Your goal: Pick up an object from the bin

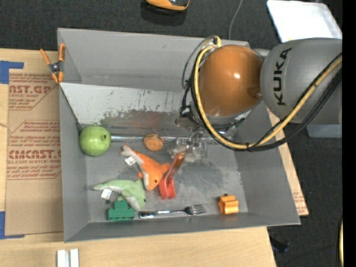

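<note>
Several small things crowd the left and middle of the bin (222, 174). Your gripper (188, 148) hangs near the middle of it, under the arm's orange cover, just beside the upper end of a red long-handled utensil (168, 183). That utensil lies slanted, with its broad red end toward the front and its thin handle running up toward the gripper. You cannot tell whether the gripper is spread or pressed together, because the metalwork there is too cluttered to read.

An orange plush toy (149, 170) lies touching the utensil on its left. A small brown oval thing (153, 143) sits just left of the gripper, nearer the back wall.

If the utensil is your pick, I judge the handle the better hold: it is thin and looks clear of the plush near its top. Line the gripper across the handle, not along it. Come straight down so you don't nudge it under the toy. Expect the broad end to swing once lifted, so close firmly and rise gently. The green apple (94, 141), fork (175, 210) and orange block (228, 204) lie well apart, so leave them be.
</note>
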`<action>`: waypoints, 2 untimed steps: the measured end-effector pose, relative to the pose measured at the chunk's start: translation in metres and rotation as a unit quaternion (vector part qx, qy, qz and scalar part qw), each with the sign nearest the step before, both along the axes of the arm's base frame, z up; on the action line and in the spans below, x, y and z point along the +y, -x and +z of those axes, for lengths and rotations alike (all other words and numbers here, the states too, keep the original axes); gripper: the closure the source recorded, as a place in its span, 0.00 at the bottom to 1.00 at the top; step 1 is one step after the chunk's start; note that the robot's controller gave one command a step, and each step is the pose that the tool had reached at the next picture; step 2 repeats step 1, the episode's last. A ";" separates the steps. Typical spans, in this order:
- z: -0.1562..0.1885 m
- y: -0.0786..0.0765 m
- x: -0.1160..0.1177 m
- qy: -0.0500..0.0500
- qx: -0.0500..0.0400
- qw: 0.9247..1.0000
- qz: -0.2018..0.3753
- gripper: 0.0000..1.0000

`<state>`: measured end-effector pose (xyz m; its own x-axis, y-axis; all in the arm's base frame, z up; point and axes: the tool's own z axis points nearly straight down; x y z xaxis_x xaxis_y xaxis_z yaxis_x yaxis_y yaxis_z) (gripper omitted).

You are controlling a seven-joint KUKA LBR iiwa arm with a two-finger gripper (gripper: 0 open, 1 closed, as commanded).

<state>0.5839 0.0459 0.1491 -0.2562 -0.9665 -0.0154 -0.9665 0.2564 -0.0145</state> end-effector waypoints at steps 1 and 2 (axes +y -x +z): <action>0.017 0.001 0.001 -0.001 0.001 1.000 0.000 1.00; 0.017 0.001 0.001 -0.001 0.001 1.000 0.000 1.00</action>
